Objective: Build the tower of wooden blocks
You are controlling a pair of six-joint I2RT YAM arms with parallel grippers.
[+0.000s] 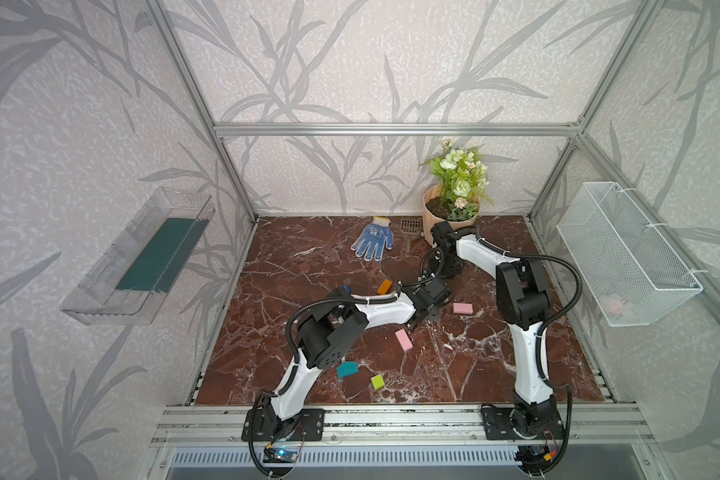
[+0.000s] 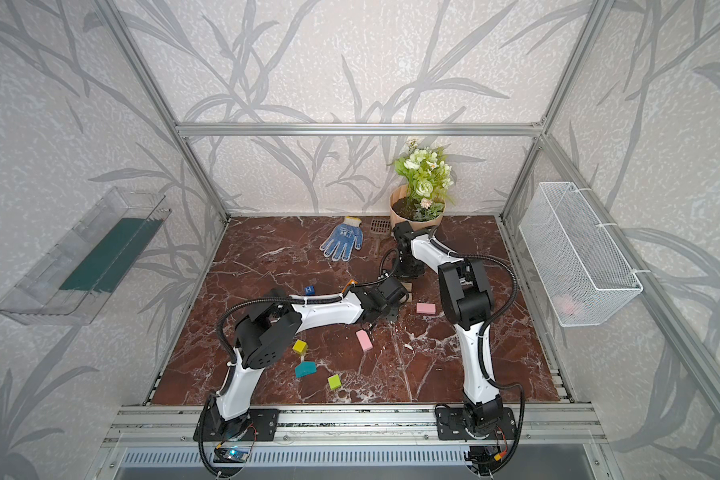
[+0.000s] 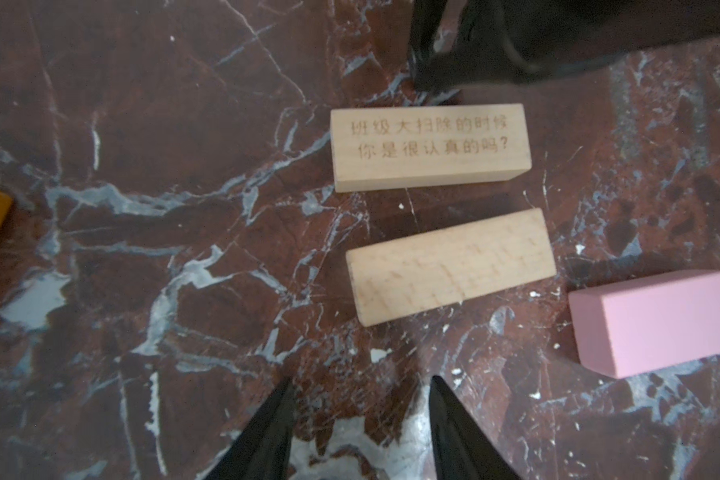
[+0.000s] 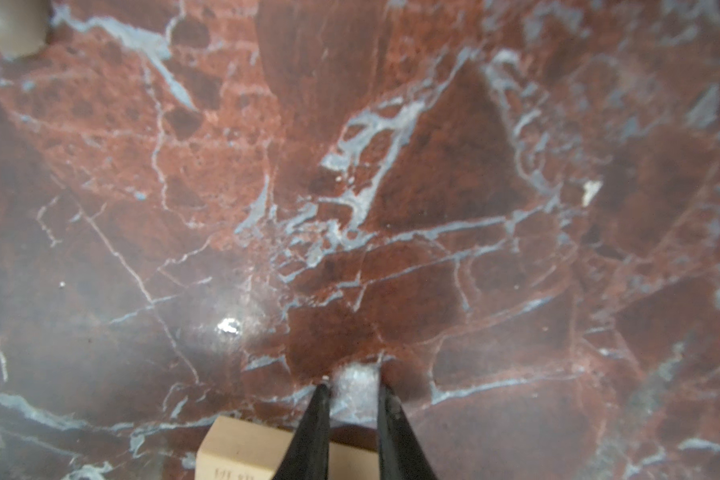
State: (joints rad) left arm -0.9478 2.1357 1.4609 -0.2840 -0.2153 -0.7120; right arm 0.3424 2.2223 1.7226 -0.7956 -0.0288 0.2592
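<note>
- Evidently no tower has been raised yet: an inscribed tan block (image 3: 431, 147) and a plain tan block (image 3: 449, 266) are laid flat side by side, apart and not quite parallel. In both top views they are largely hidden under the left wrist, just right of the frame's centre.
- The left gripper (image 3: 360, 386) is seen with its tips parted and nothing held. The right gripper (image 4: 354, 386) is closed to a narrow slit, nothing clasped, with the inscribed tan block partly hidden by one finger.
- A skewed base could be left if the plain tan block is nudged at one end, and later layers would then be tipped.
- A collision between the grippers is risked, since both are crowded over the same blocks.
- Blocks may be slid rather than gripped on the glossy, white-veined red marble tabletop (image 1: 495, 365).
- The scene is enclosed by leaf-patterned walls (image 1: 350, 62) and an aluminium frame (image 1: 391, 129). A pink block (image 1: 462, 308), teal piece (image 1: 347, 369) and lime cube (image 1: 378, 381) are scattered in the lower middle of a top view.
</note>
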